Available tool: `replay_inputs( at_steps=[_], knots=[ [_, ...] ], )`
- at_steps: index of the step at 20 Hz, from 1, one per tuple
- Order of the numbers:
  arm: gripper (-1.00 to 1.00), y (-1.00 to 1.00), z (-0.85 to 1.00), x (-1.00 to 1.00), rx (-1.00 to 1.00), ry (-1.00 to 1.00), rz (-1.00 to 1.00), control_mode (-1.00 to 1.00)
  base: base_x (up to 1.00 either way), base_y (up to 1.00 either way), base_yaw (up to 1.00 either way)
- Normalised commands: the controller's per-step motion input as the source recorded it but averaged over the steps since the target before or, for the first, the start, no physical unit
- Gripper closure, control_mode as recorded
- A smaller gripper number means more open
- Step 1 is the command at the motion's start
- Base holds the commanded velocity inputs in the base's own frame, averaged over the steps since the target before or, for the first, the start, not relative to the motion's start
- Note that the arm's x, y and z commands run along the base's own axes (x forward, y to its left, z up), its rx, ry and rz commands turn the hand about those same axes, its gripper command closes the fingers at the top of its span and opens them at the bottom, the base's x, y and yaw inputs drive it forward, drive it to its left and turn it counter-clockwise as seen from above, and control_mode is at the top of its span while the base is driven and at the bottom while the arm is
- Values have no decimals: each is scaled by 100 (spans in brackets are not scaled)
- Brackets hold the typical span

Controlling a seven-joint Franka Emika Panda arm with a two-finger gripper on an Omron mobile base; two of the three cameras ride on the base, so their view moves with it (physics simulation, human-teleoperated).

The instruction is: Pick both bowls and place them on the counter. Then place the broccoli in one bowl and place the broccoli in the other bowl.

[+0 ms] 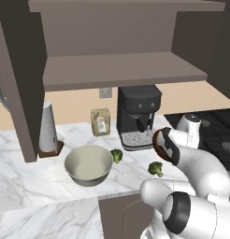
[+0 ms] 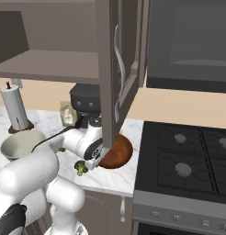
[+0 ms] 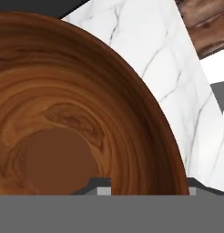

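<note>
White marble counter (image 1: 23, 186) with grey veins runs beneath open brown cabinets, and a black coffee machine (image 1: 138, 116) stands at its back as the landmark. Far left of the machine sits a paper towel holder (image 1: 48, 130); just left of the machine is a small tan packet (image 1: 100, 122). In front of the machine and to its left rests the pale grey-cream bowl (image 1: 89, 164), upright and empty. One broccoli floret (image 1: 116, 155) lies just beside that bowl's right rim; a second broccoli floret (image 1: 155, 169) lies in front of the machine, a little to its right. Right of the machine, near the black stovetop (image 2: 188, 160), the dark red-brown bowl (image 2: 117, 153) is tipped on its side. The pincer (image 2: 102, 155) is at this bowl's rim, its jaws part-way apart; whether they grip the rim cannot be told.
</note>
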Motion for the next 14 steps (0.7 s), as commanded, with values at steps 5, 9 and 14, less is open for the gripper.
replay_inputs(
  at_steps=[5,9,14],
  knots=[
    [100,-11,-9,-1,0,3,-1,-100,0,0,0],
    [100,-19,-2,-20,0,0,-2,-100,0,0,0],
    [100,-10,0,-22,-2,1,-7,-100,0,0,0]
  ],
)
